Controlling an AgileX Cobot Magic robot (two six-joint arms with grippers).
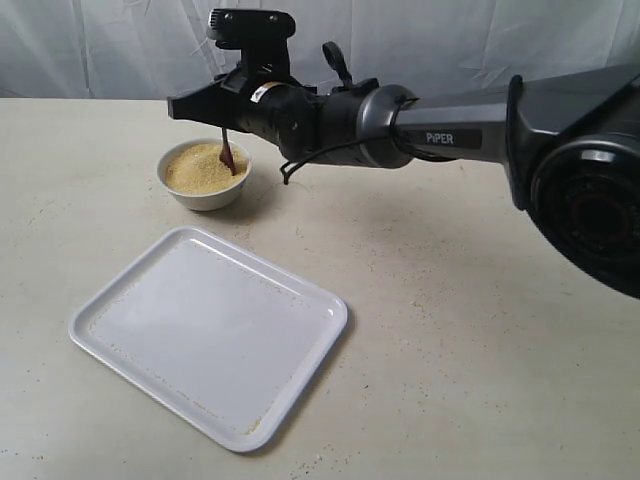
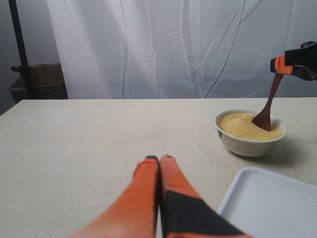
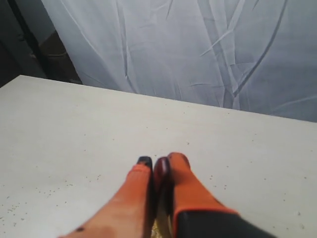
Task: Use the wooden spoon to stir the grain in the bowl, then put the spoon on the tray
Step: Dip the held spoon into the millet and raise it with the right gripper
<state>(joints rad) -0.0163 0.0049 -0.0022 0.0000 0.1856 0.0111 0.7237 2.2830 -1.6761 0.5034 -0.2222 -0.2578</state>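
Tabletop (image 1: 450, 300): matte beige, speckled; creased white curtain (image 2: 173, 49) behind. Rounded-corner white tray (image 1: 200, 330) near round ceramic bowl (image 1: 205, 195) of fine grain (image 1: 195, 168). Right tool (image 3: 157, 166) clamps glossy wooden spoon (image 1: 228, 155), dipped in grain. Left tool (image 2: 158, 161) together, empty.

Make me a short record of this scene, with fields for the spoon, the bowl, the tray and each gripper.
wooden spoon: tilted, head in the grain
bowl: white, filled with grain, near the tray but apart from it
tray: white, no spoon on it
right gripper: shut on wooden spoon handle
left gripper: shut, holding nothing
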